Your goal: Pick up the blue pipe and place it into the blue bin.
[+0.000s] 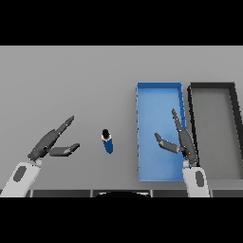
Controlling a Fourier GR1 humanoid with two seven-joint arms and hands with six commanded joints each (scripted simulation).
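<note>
The blue pipe (108,142) is a short blue cylinder with a dark top end, standing on the grey table a little left of the blue bin (142,102). The bin is a long rectangular tray with nothing seen inside. My right hand (182,140) hovers over the bin's right part, fingers straight and thumb spread toward the pipe, holding nothing. My left hand (50,142) is at the left of the pipe, apart from it, fingers straight and thumb out.
A black bin (191,102) of similar size stands directly right of the blue bin, its right side cut by the view's edge. Grey table surface stretches behind and to the left of the pipe.
</note>
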